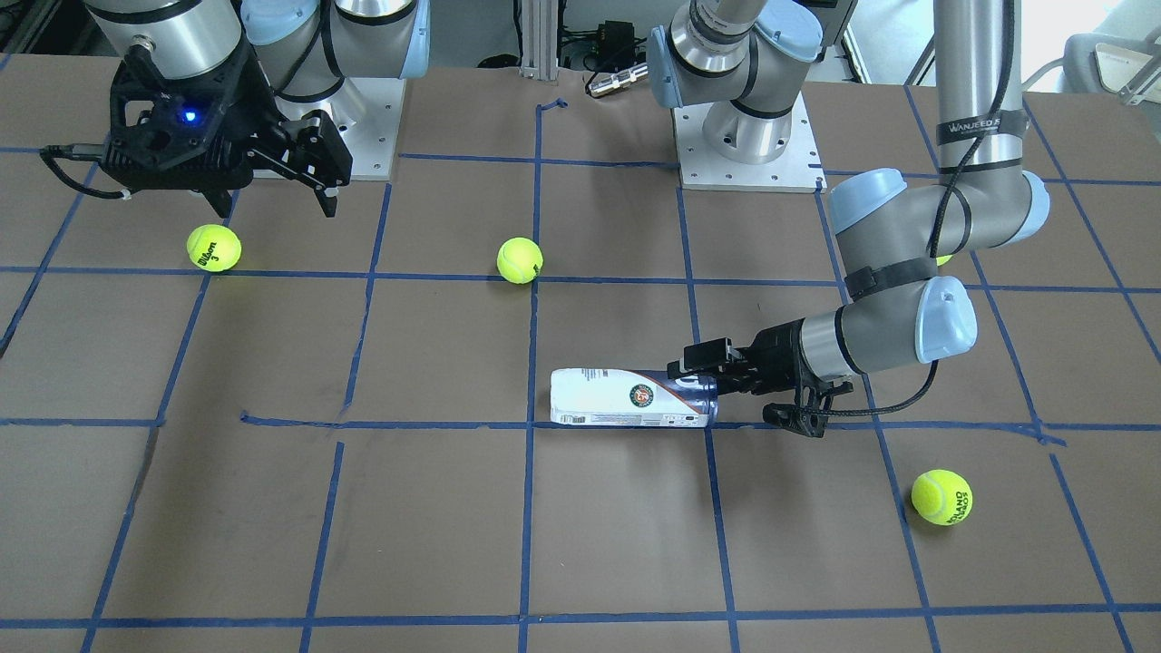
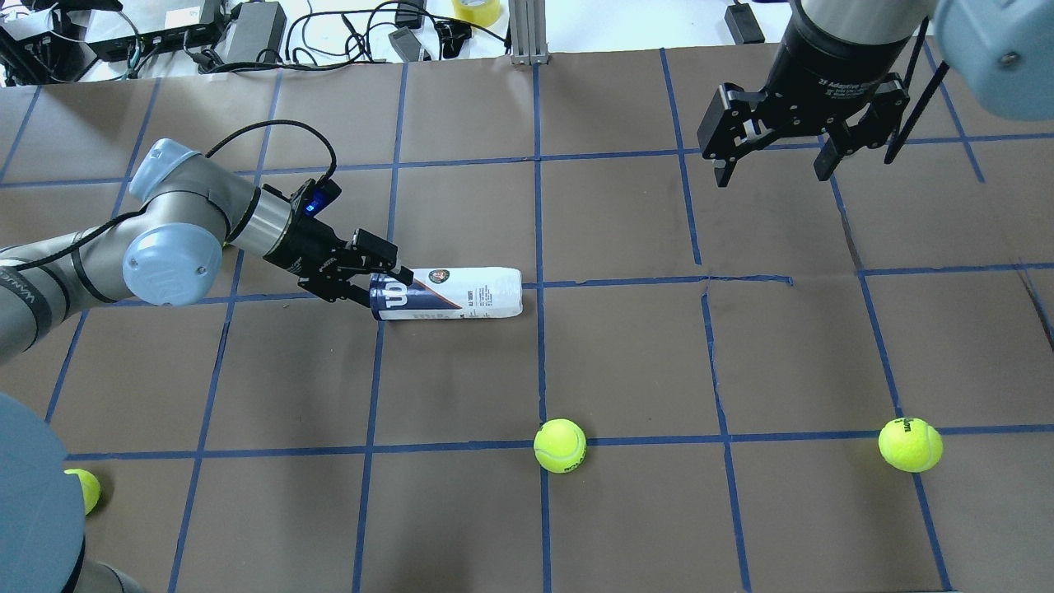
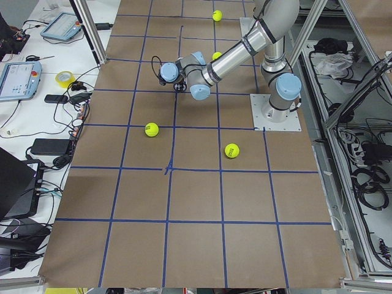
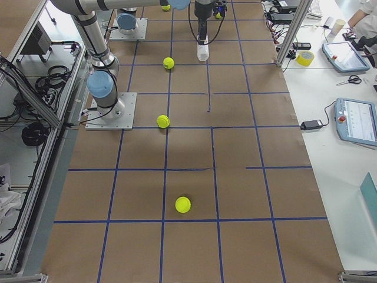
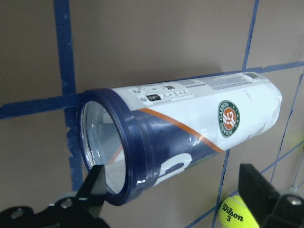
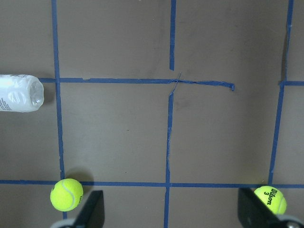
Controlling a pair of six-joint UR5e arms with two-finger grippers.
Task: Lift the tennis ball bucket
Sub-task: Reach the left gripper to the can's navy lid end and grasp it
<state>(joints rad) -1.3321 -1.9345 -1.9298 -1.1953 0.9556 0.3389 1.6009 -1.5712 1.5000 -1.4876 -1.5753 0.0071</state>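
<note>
**Can Flat at Mid-Frame, Fingers Apart**

The tennis ball bucket (image 2: 449,292) lay on its side mid-frame in the overhead view. The left gripper (image 2: 384,287) bracketed its navy end, fingers apart. The right gripper (image 2: 774,175) hung spread wide, upper right.

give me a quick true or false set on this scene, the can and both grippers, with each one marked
1. The tennis ball can lies on its side on the table. True.
2. The left gripper is shut on the can. False: it is open, with its fingers on either side of the can's navy end.
3. The right gripper holds a tennis ball. False: it is open and empty, up above the table.
4. Loose tennis balls lie on the table, apart from the can. True.
</note>
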